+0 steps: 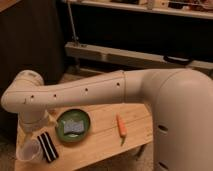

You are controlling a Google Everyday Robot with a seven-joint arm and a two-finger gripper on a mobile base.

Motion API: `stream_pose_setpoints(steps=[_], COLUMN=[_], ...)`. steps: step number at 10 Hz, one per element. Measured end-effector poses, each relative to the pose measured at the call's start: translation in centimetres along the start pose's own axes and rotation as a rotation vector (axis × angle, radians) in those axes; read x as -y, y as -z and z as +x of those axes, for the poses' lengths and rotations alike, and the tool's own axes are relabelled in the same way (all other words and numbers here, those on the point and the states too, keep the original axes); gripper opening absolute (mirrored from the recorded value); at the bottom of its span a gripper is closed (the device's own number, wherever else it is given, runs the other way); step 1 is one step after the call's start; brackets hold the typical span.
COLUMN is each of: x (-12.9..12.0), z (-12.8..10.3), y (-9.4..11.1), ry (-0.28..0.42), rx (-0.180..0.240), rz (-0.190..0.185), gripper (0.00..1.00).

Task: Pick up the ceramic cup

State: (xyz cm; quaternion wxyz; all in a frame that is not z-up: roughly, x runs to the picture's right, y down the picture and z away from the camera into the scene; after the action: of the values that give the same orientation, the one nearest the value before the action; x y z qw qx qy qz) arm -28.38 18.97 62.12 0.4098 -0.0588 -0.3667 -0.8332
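Ceramic cup (29, 150) at table's (102, 145) near left corner, contents unclear. Green plate (73, 125) holds a grey-blue pad (75, 126). Gripper (47, 146) just beside cup; open or closed, cannot tell. Arm (85, 92) hides table's far edge.

Arm (85, 92): smooth, matt white casing is shown. White matt gripper (47, 146), lower left of the frame, is seen beside the pale, smooth ceramic cup (30, 151). Table (100, 145): light grained wood is shown; green plate (62, 131): glossy.

One high close view, looking down past the arm (85, 92) onto the table (102, 146), gripper (44, 122) lower left
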Motion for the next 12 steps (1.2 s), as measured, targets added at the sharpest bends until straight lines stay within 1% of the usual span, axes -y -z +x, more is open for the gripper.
stream_pose_setpoints(steps=[1, 3, 4, 5, 6, 7, 8, 11, 12], x=[-0.1, 0.2, 0.2, 0.1, -0.3, -0.5, -0.7, -1.4, -1.6], z=[0.6, 2.6, 3.2, 3.2, 3.1, 2.8, 2.6, 1.7, 1.1], y=[-2.0, -4.9, -5.9, -6.5, -7.8, -8.8, -9.4, -10.4, -10.3], ry=[0.005, 0.019, 0.019, 0.019, 0.023, 0.034, 0.037, 0.048, 0.055], rx=[-0.010, -0.029, -0.028, -0.025, -0.018, -0.011, -0.008, 0.003, 0.003], rz=[0.004, 0.008, 0.009, 0.009, 0.004, -0.006, -0.014, -0.039, -0.039], gripper=[0.80, 0.80, 0.80, 0.80, 0.78, 0.72, 0.64, 0.34, 0.25])
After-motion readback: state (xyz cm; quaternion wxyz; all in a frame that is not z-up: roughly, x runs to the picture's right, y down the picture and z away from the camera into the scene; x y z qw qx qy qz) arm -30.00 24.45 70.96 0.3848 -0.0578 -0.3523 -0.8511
